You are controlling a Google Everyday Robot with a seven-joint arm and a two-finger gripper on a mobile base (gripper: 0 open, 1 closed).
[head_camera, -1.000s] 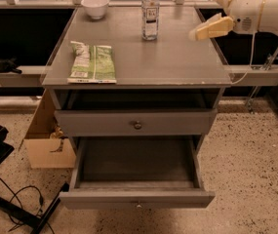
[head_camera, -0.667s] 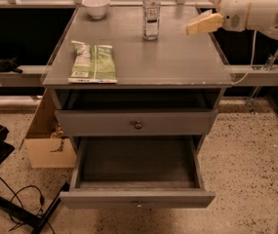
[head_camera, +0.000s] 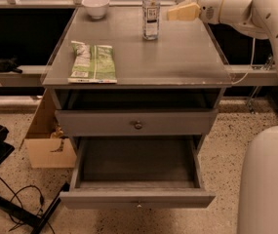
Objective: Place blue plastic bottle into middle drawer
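Note:
The blue plastic bottle (head_camera: 150, 13) stands upright at the back middle of the cabinet top, clear with a white cap and a pale label. My gripper (head_camera: 181, 11) hovers just to the right of the bottle, near the height of its top and apart from it, on the white arm (head_camera: 255, 9) that reaches in from the right. The middle drawer (head_camera: 137, 198) is the lower grey front with a small knob. It is pulled out and its inside shows bare.
A white bowl (head_camera: 95, 6) sits at the back left of the top. A green chip bag (head_camera: 92, 62) lies at the front left. The upper drawer front (head_camera: 137, 123) is shut. A cardboard box (head_camera: 46, 143) stands on the floor at the left. My white upper arm is at the right.
My gripper has moved left and toward the back of the top, closer to the bottle. The bottle, bowl, bag and drawers have not moved.

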